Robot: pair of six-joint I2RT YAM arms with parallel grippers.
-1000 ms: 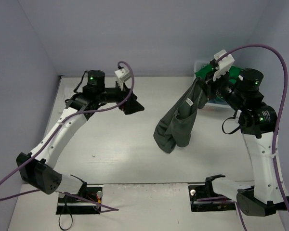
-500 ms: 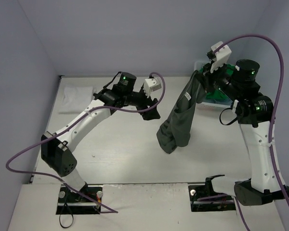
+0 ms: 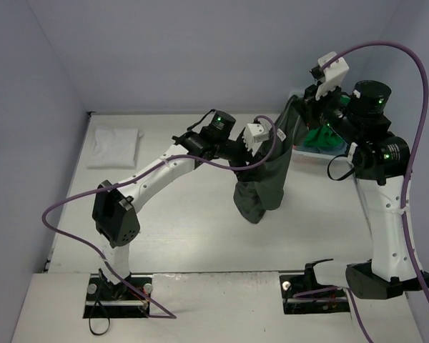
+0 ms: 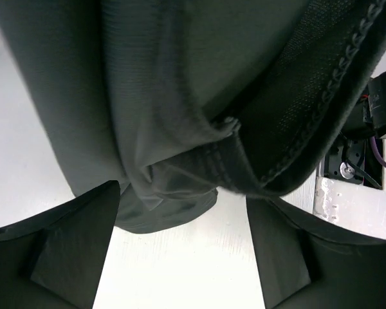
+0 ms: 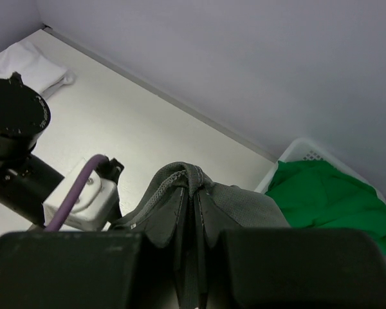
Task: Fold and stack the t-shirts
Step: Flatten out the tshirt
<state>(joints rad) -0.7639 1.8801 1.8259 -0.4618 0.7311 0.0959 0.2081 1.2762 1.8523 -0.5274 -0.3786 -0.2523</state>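
Meanwhile, at the far left of the table point(image 3: 179, 229), the white t-shirt point(image 3: 114, 145) lay folded in a soft, flat rectangle. One second ago the left arm covered that corner; since then the arm had swung to the right and now stretched across the middle of the table.

The left gripper point(image 4: 182, 199) had arrived at the hanging dark grey shirt point(image 3: 263, 189). In the left wrist view its two dark, matte fingers point(image 4: 58, 244) stood wide apart, with nothing pinched between them. A thick hem with a row of stitches ran just ahead of them, and the knitted cloth fell in heavy folds.

The shirt had also changed. Earlier it leaned away to the left as a long, slanted bundle; now it hung more straight down, with its bunched lower end near the table surface. I cannot tell if it touched the table.

The right gripper point(image 5: 192, 199) was closed tight on the upper edge of this shirt, so that the cloth rose in a narrow ridge between the pads.

At the far right, the bright green shirt point(image 3: 322, 137) lay crumpled in the white plastic basket point(image 5: 309, 151), whose wall had small holes.
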